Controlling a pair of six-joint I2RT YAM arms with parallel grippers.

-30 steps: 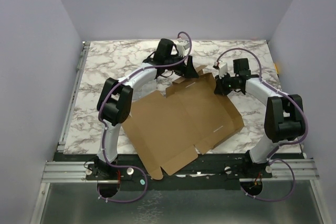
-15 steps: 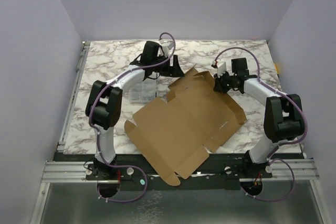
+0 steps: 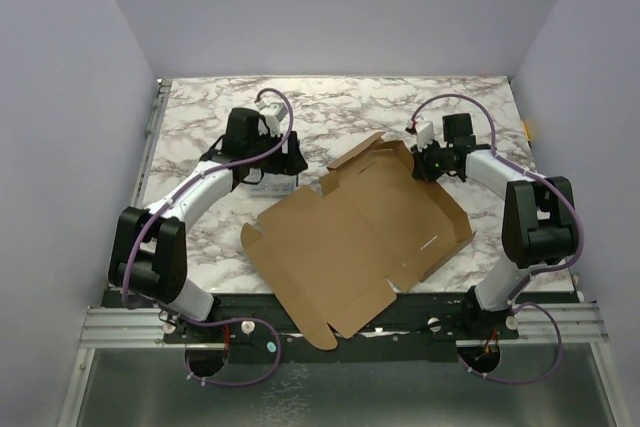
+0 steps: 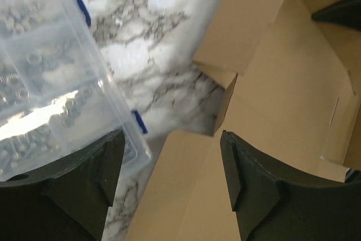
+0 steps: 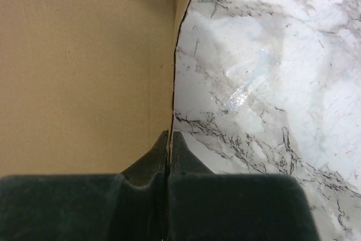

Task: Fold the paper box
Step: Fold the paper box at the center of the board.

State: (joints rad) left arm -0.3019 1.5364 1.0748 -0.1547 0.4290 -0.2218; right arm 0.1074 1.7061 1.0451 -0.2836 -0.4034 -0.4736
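The paper box [image 3: 355, 237] is a flat brown die-cut cardboard sheet lying on the marble table, with its far flaps raised a little. My right gripper [image 3: 425, 159] is shut on the sheet's far right edge. In the right wrist view the jaws [image 5: 170, 142] pinch the thin cardboard edge [image 5: 84, 71]. My left gripper [image 3: 290, 162] is open and empty, left of the sheet's far corner. In the left wrist view its fingers [image 4: 259, 190] stand wide apart [image 4: 172, 179] above a plastic case and the cardboard [image 4: 282, 83].
A small clear plastic compartment case [image 4: 45, 66] holding small metal parts lies under my left gripper, just left of the sheet; it also shows in the top view [image 3: 260, 182]. The sheet's near corner overhangs the table's front rail [image 3: 330, 327]. Lavender walls surround the table.
My left arm has swung left and back from the sheet's far flap to the plastic case. The sheet has shifted slightly. My right gripper has stayed shut on the far right edge.
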